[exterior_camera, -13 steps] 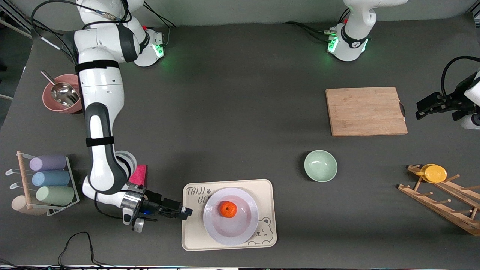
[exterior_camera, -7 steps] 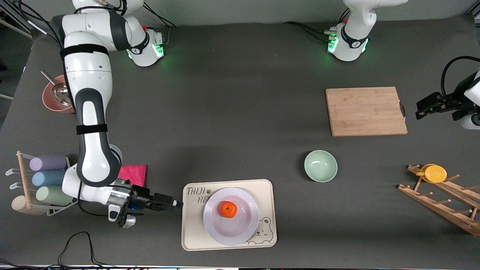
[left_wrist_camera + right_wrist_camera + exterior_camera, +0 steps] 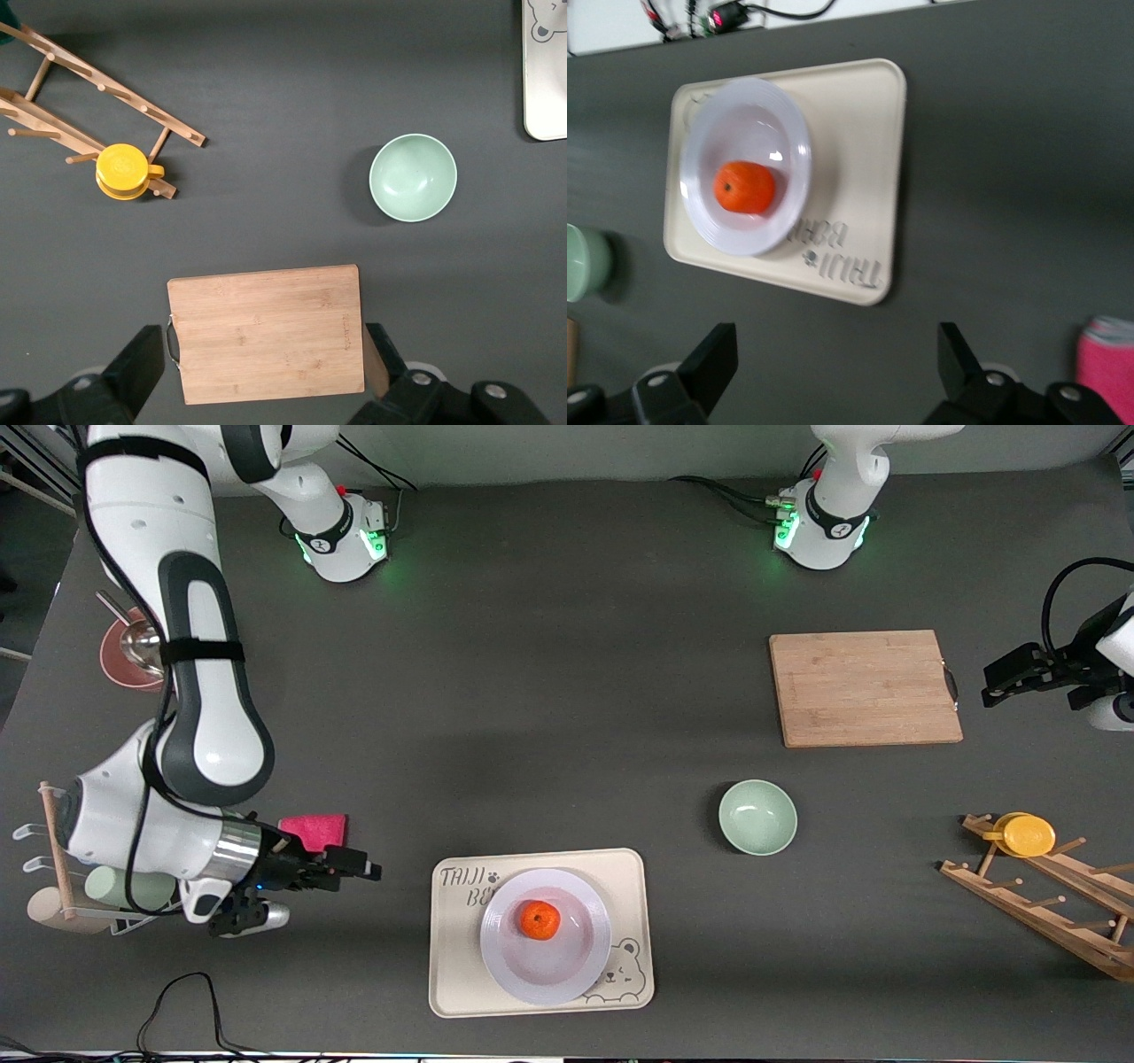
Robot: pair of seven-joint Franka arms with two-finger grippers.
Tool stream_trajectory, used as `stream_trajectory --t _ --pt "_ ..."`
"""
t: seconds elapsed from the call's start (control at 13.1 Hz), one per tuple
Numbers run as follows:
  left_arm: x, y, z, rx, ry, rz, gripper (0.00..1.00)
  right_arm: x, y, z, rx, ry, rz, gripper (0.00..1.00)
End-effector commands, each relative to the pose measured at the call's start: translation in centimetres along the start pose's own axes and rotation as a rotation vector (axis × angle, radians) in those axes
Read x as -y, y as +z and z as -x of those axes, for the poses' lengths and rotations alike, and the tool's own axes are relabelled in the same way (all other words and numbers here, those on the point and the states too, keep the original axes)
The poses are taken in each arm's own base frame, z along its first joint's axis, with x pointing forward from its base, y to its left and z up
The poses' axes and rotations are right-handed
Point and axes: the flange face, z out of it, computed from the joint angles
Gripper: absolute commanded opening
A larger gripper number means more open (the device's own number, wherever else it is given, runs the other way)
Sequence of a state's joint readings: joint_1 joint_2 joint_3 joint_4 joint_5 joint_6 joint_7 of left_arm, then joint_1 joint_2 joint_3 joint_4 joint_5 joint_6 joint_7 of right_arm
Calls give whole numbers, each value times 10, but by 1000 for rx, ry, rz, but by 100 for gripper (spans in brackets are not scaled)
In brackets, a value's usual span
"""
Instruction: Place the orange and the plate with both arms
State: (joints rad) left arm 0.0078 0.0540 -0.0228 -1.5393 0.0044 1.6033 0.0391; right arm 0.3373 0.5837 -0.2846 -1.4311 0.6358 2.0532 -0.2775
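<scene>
Two arms: white robot arms at a dark counter [image 3: 567, 646], seen from above, plus one view from each wrist.
Orange: the orange [image 3: 539, 919] sits in the middle of the plate [image 3: 545, 974].
Plate: pale and round, resting on a cream bear tray [image 3: 456, 974], at the counter edge nearest the front camera.
Right tool: the right tool [image 3: 341, 866] hangs over bare counter just beside the tray, toward the right arm's end; its jaws stand wide and hold nothing.
Left tool: the left tool [image 3: 1019, 676] waits at the left arm's end, beside a wooden board [image 3: 864, 688]; its jaws are wide and empty too.
Progress: by the look of it, both things are already set down, orange on plate, plate on tray, and neither tool touches them. What seems left is only for the right arm to draw clear.
Change: a second ago the right tool was at the tray's edge, almost touching the plate rim. It has since pulled back toward the pink sponge [image 3: 314, 831] and the cup rack [image 3: 53, 850], and the right arm has swung outward. Orange, plate, tray and left arm have not moved.
Other things: a green bowl [image 3: 757, 817] and a yellow cup [image 3: 1028, 834] on a peg rack [image 3: 1045, 908], untouched.
</scene>
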Motion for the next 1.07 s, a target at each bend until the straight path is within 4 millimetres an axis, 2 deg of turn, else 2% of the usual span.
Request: stream_trajectory --t 0.0,0.23,0.46,0.69,0.84,0.99 --pt "-1 -2 3 -10 12 7 100 7 -45 46 75 -23 102 100" --pt "-1 -2 3 -9 12 7 100 5 -107 77 131 -5 175 100" --pt "-1 -2 3 -10 12 7 100 14 -148 103 159 65 246 100" --pt "-1 -2 3 -10 12 7 100 16 -175 116 182 90 233 100" --pt "-1 -2 3 -10 12 7 100 8 -183 116 188 111 256 100" --pt "0 -2 3 -10 10 7 100 3 -189 123 233 148 304 100"
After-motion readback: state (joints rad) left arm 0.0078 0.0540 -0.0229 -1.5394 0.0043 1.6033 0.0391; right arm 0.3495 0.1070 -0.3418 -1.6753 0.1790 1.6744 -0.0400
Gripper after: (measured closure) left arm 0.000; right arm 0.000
